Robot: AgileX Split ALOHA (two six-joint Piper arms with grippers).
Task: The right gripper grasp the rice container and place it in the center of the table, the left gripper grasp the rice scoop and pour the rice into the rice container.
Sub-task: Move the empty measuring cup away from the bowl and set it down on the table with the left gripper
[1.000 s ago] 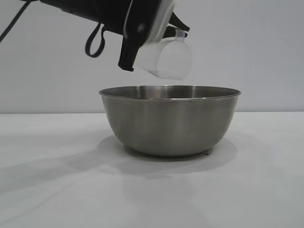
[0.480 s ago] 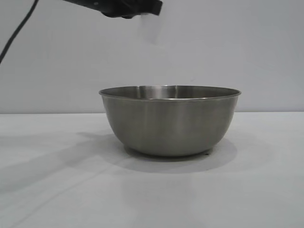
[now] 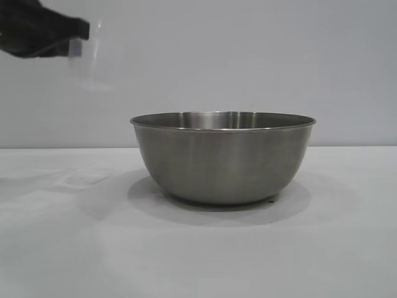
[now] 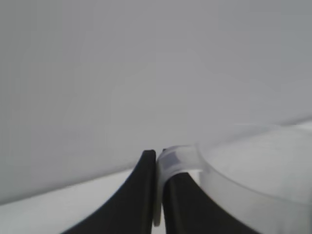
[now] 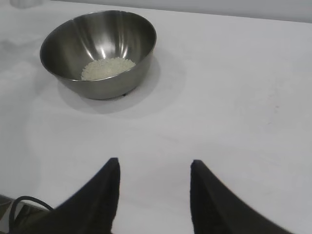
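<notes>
I am judging the pour done: rice (image 5: 107,68) is lying in the rice container (image 3: 223,158) mid-bench (image 3: 198,248), my left pincer (image 4: 158,192) is gripping the rice scoop (image 3: 90,59) up-left of it, awaiting set-down, and my right pincer (image 5: 152,195) is hanging half-open, empty.

Rice container (image 3: 222,158) sole obstacle mid-table (image 3: 198,261); open tabletop all around; space above rim clear.
</notes>
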